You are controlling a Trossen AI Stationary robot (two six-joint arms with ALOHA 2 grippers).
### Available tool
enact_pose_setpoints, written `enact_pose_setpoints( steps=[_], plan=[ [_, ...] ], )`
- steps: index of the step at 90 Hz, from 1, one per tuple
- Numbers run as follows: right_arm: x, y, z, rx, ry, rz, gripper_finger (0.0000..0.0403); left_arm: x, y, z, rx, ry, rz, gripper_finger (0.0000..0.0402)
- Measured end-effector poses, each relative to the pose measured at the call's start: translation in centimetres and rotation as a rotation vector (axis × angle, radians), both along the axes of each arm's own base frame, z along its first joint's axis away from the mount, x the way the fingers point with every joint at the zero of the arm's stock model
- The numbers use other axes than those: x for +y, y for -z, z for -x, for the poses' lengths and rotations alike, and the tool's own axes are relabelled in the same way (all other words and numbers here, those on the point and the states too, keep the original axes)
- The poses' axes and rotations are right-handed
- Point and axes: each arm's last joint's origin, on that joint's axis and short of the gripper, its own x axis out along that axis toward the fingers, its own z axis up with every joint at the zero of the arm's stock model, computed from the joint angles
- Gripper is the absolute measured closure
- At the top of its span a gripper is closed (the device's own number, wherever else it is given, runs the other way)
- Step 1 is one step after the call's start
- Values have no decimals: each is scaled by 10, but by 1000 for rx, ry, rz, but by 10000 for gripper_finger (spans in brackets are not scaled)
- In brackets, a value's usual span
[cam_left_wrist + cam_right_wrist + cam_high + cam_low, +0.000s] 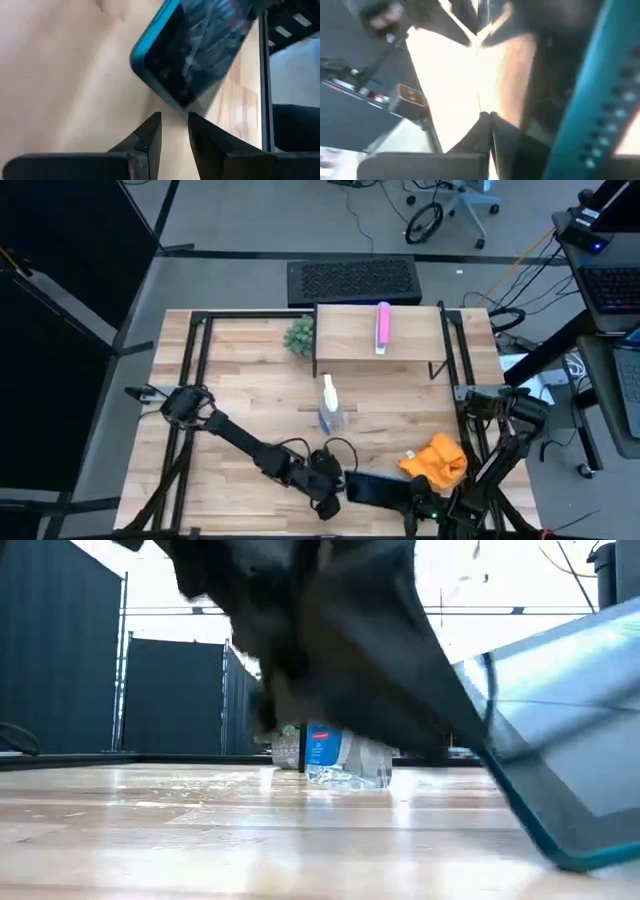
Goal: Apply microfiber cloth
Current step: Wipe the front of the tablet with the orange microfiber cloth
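Bright orange microfiber cloth point(437, 459), teal-edged dark tablet point(192, 47), pink bar point(383, 326), pale wood table point(250, 390).

A dark arm point(330, 650) fills the upper middle. A tilted teal-edged tablet point(570, 750) leans at right. A bottle point(335, 755) stands far behind on the wooden table point(200, 830).

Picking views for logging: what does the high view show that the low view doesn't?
High only: orange cloth near the table's right front, pink bar on the raised board, plant, both arms, left end effector beside the tablet.
Low only: the tablet is tilted, raised off the table.
Both: spray bottle standing mid-table, wooden table.
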Motion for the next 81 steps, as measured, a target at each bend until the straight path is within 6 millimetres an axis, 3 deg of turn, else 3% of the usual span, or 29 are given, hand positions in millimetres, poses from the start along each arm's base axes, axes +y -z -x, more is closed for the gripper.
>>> enact_pose_setpoints(
  steps=[7,21,45,61,81],
  plan=[
    [-12,-14,6,51,-8,64,391,1,-15,11,15,-26,-76,322],
    [-44,-41,14,167,33,192,395,6,-25,24,24,-107,-216,322],
    [-104,-69,6,330,225,306,395,17,-29,15,50,-22,-135,322],
    [-143,-58,-1,296,319,227,395,29,-32,3,32,19,-32,322],
    [-180,-20,-1,132,377,53,394,26,-36,0,-22,57,-28,322]
  ],
)
